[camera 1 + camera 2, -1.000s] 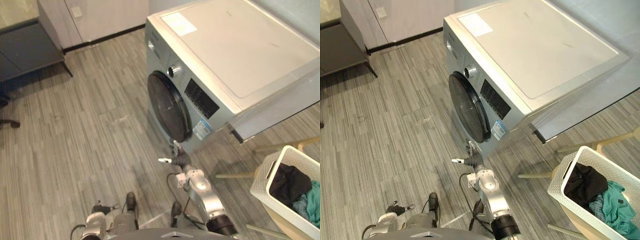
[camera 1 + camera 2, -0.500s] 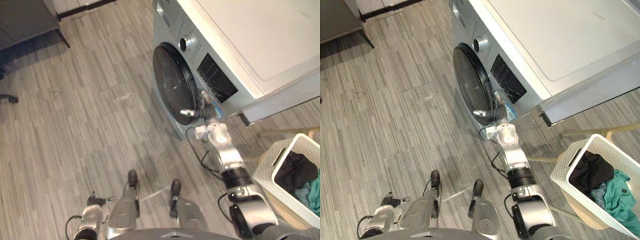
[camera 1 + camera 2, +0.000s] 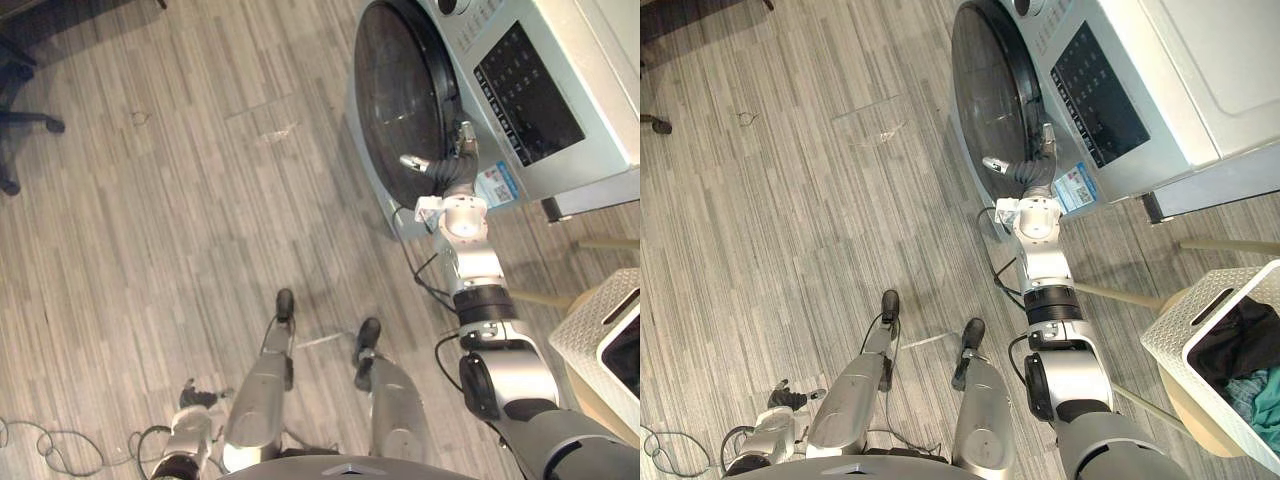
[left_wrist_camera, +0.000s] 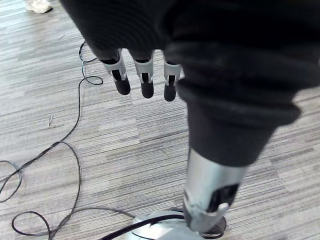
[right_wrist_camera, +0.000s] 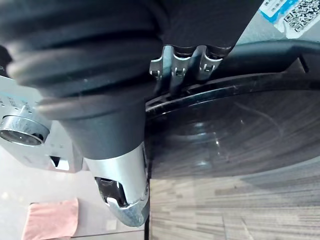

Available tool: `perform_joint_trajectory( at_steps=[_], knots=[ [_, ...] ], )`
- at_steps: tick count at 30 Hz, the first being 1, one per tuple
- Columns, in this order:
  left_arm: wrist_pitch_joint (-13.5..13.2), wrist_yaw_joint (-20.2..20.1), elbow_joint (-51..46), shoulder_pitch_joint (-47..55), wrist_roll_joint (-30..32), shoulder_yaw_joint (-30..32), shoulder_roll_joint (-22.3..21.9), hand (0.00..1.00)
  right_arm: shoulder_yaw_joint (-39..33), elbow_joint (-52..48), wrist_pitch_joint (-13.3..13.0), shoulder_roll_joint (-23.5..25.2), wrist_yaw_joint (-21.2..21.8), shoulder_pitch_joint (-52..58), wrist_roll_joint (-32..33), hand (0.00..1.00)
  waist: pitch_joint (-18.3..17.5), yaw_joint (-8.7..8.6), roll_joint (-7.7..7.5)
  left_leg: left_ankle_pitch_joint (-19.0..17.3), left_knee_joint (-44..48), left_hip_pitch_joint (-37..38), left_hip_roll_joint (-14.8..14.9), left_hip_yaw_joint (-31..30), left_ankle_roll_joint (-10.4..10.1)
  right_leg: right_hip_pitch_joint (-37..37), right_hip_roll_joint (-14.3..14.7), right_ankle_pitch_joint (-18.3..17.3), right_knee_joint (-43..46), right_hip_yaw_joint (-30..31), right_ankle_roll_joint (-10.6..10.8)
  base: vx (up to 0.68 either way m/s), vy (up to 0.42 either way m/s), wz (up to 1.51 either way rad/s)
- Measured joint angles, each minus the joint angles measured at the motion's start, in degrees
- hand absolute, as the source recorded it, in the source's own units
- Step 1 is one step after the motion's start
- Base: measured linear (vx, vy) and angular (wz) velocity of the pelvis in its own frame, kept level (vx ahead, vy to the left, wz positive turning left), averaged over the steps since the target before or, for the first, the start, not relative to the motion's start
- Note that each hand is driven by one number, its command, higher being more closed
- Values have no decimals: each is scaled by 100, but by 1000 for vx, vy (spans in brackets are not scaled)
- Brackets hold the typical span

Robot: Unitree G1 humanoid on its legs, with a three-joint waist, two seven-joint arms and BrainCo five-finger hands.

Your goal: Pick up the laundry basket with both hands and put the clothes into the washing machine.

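Your right robot hand [image 3: 1033, 165] is up against the washing machine's [image 3: 560, 90] round door [image 3: 395, 95], at the rim on the control-panel side. That looks like the spot to pull from, since the door looks shut or barely cracked and no laundry goes in until it swings. Whether the hand has a hold on that rim, you cannot tell. Your left robot hand [image 4: 145, 80] hangs low over the floor [image 3: 150, 200], relaxed and holding nothing. The laundry basket [image 3: 1185, 335] waits off to your right, clothes [image 3: 1240, 345] inside, well apart from both hands. Door first, basket after, by my read.
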Motion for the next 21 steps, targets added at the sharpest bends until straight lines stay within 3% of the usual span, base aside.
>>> perform_joint_trajectory(
  at_steps=[3, 7, 11, 13, 16, 18, 21],
  knots=[
    [-28, 5, -110, 6, -109, -45, -4, 0, 194, -18, 4, 101, -70, 360, -53, 0, -3, 30, -5, -24, 0, 1, 7, -76, -44, -17, -32, -110, 112, -74, -14, -45, -55, 13],
    [10, 14, -108, 6, -110, 152, -48, 0, 1369, -595, 56, 366, 146, 1226, -109, 0, -51, 33, -43, -52, 1, 26, 93, 66, -88, -29, 25, -132, 100, -53, -14, 22, -67, -11],
    [130, 31, -78, 5, -106, 497, -65, 0, 3063, -669, 455, 1008, 1212, 2481, 139, 0, -277, 82, -208, -63, 4, 302, 169, 194, -161, 272, 114, -148, 19, -36, -38, 126, -89, -6],
    [184, 28, -49, 3, -101, 590, -46, 0, 3377, -771, 459, 1323, 1532, 2944, 313, 0, -459, 51, -341, -78, 3, 479, 183, 256, -181, 515, 155, -149, -113, -24, -39, 120, -69, 0],
    [186, -11, -43, 47, -87, 632, -8, 0, 3405, -1208, 405, 1435, 1811, 3307, 507, 0, -851, 10, -588, -131, 2, 767, 186, 383, -222, 864, 231, -112, -341, 68, -31, 65, -22, -10],
    [196, -41, -62, 78, -59, 480, -1, 0, 3038, -1466, 322, 1400, 1874, 3454, 506, 0, -1158, -119, -745, -255, 1, 917, 248, 392, -213, 1065, 326, -44, -579, 110, -62, 13, 9, -13],
    [205, -99, -169, 83, 40, 259, 10, 0, 2417, -1763, 286, 1326, 1857, 3688, 404, 0, -1372, -150, -854, -306, -2, 937, 292, 550, -203, 1066, 391, 60, -727, 266, -64, -68, 23, -28]
  ],
)
